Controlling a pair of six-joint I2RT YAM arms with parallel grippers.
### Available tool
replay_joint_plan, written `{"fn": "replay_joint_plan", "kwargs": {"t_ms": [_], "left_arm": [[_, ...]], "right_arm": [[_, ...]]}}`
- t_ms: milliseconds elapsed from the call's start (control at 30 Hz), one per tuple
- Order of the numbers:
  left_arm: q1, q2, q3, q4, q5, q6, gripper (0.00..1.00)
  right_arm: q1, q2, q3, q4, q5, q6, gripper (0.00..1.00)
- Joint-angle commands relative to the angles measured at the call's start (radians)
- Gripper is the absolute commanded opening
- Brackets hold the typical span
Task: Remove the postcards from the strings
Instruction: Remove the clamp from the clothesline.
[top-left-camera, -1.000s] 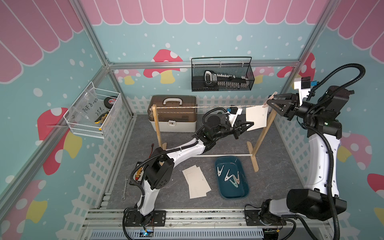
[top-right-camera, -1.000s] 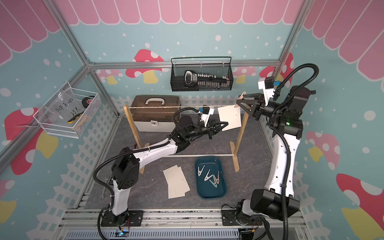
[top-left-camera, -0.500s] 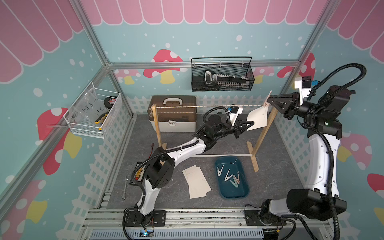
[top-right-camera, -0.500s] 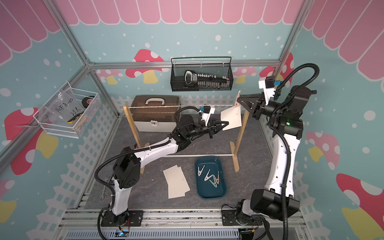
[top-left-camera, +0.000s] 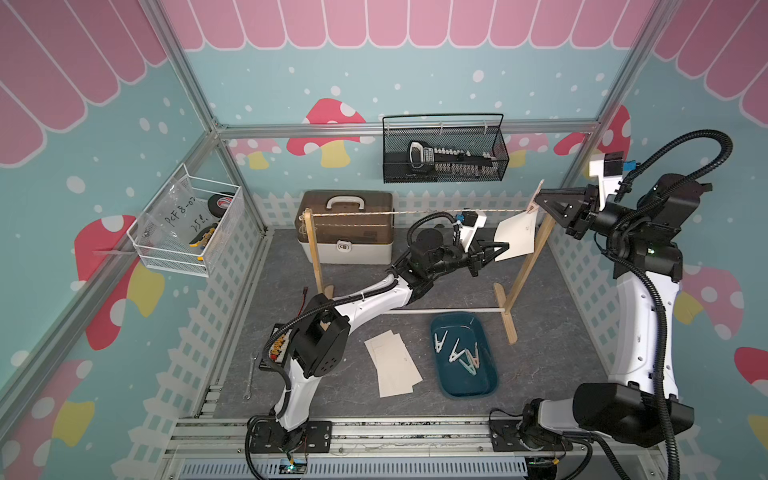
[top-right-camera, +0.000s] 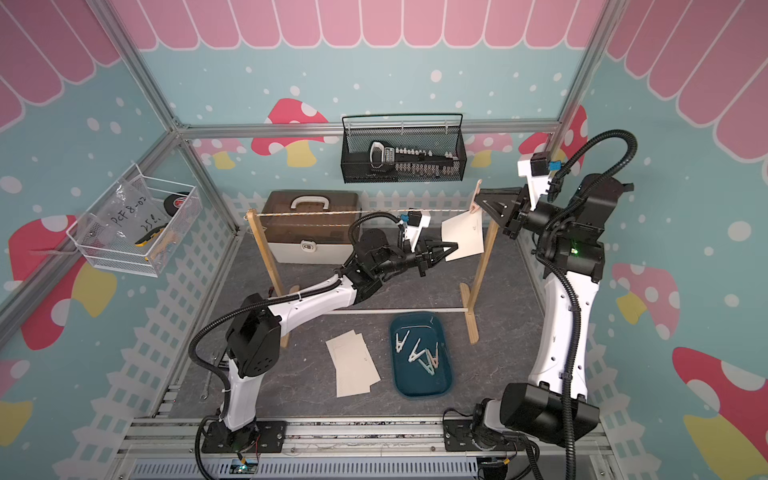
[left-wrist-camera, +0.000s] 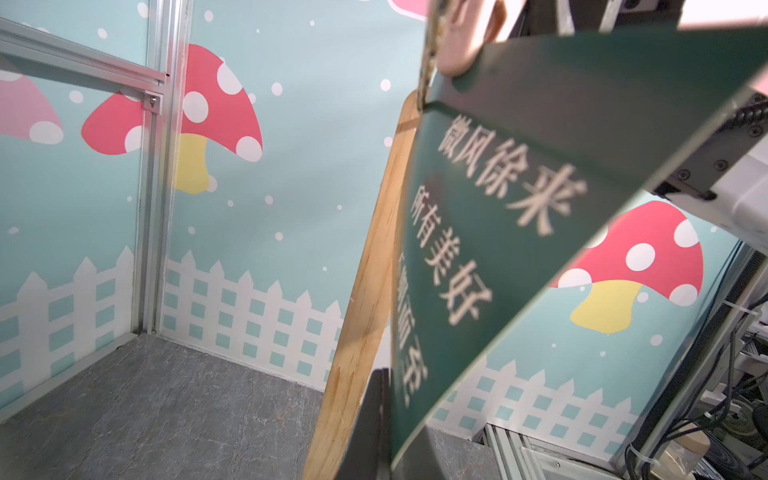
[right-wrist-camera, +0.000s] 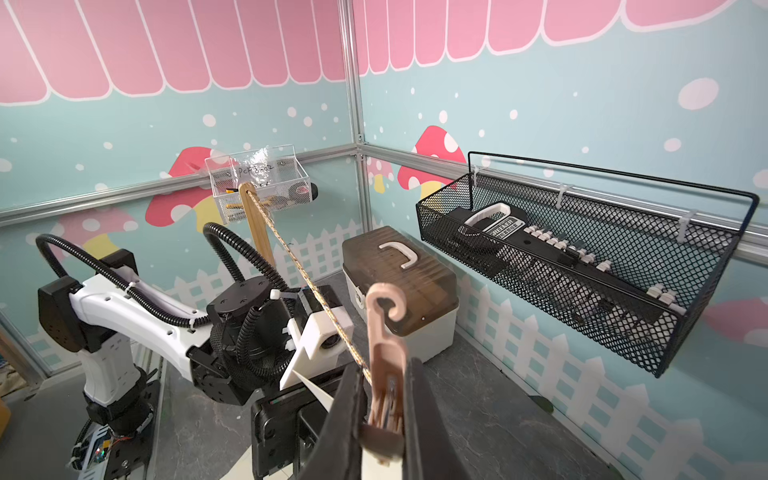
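one postcard (top-left-camera: 517, 235) hangs from the string (top-left-camera: 395, 213), at its end by the right upright (top-left-camera: 530, 266), pinned by a pink clothespin (right-wrist-camera: 384, 353). the left gripper (top-left-camera: 500, 249) is pinched together on the card's lower corner; the right gripper (top-left-camera: 539, 200) is clamped on the clothespin. we judge the task nearly done: the other postcards (top-left-camera: 395, 365) lie stacked near the front edge of the bench (top-left-camera: 353, 399), probably four, though the overlap hides the count. beside them the teal tray (top-left-camera: 465, 384) holds loose clothespins (top-left-camera: 457, 353). a mesh basket (top-left-camera: 444, 176) on the back wall carries a dark tool (top-left-camera: 424, 156); the wire basket (top-left-camera: 174, 257) holds a bag (top-left-camera: 178, 208) and tape (top-left-camera: 222, 201).
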Motion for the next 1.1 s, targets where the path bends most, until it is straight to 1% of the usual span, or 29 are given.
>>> {"fn": "replay_joint_plan", "kwargs": {"t_ms": [0,300,333,467,500,533,600,700,800,933,1067], "left_arm": [[0.005,0.002,-0.008,-0.041,0.012,-0.016,0.0],[0.009,-0.03,-0.074,-0.055,0.01,0.004,0.0],[0.01,-0.033,-0.075,-0.055,0.01,0.005,0.0],[0.015,-0.04,-0.063,-0.056,0.016,-0.006,0.0],[0.019,-0.039,-0.058,-0.053,0.018,-0.01,0.0],[0.021,-0.041,-0.055,-0.051,0.022,-0.016,0.0],[0.023,-0.042,-0.051,-0.046,0.025,-0.022,0.0],[0.025,-0.042,-0.053,-0.045,0.03,-0.026,0.0],[0.025,-0.041,-0.065,-0.047,0.032,-0.025,0.0],[0.024,-0.043,-0.092,-0.051,0.033,-0.02,0.0],[0.025,-0.055,-0.102,-0.058,0.038,-0.017,0.0]], "right_arm": [[0.009,-0.034,-0.006,0.093,0.03,0.039,0.0],[0.018,-0.038,-0.014,0.102,0.045,0.05,0.0],[0.02,-0.04,-0.018,0.103,0.035,0.046,0.01],[0.021,-0.042,-0.034,0.105,0.014,0.032,0.13],[0.021,-0.04,-0.035,0.105,0.006,0.031,0.15],[0.021,-0.039,-0.035,0.105,0.002,0.032,0.15],[0.021,-0.033,-0.03,0.105,0.006,0.036,0.07],[0.021,-0.022,-0.019,0.105,0.024,0.049,0.02],[0.021,-0.009,0.004,0.108,0.041,0.069,0.0],[0.024,-0.014,0.016,0.175,0.06,0.131,0.0],[0.031,-0.032,0.015,0.202,0.08,0.151,0.0]]}}
